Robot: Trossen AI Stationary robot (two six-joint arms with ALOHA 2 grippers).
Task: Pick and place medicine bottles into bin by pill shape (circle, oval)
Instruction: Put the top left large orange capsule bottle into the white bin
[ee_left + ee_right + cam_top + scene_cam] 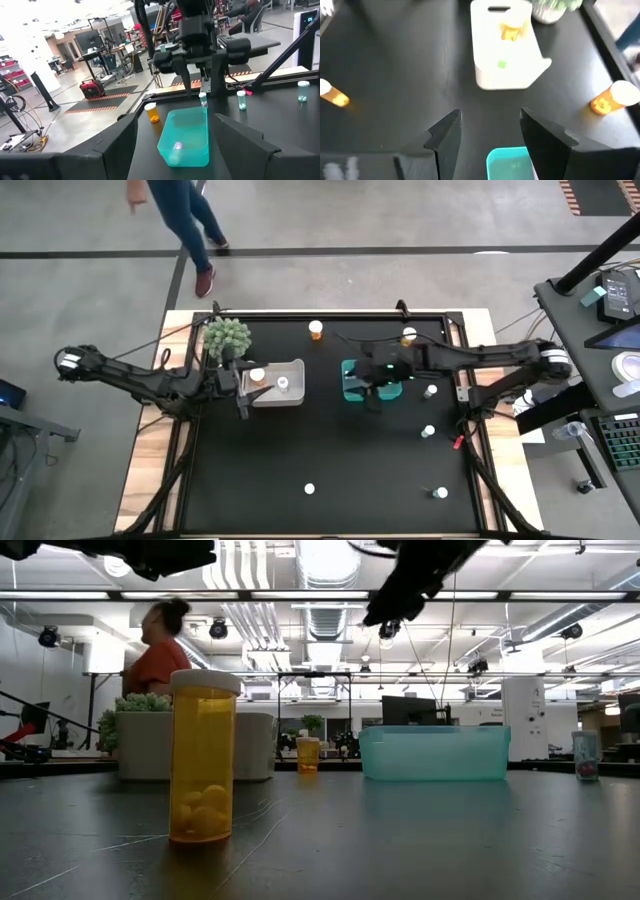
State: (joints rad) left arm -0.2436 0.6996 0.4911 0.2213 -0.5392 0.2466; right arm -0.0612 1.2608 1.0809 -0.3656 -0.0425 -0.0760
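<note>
With fingers wide and empty, the right gripper [372, 390] is hovering over the teal bin [356, 380], well clear of its rim, while loose bottles [428, 432] are waiting on the bench [330, 470]

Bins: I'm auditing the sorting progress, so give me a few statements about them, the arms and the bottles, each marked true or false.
1. The white bin holds two bottles. True.
2. The right gripper is over the teal bin. True.
3. The plant stands beside the teal bin. False: the plant is next to the white bin.
4. The left gripper has its jaws shut on a bottle. False: the left gripper is beside the white bin, jaws open and empty.
5. Every bottle is in a bin. False: several stand on the table, including an amber one.
</note>
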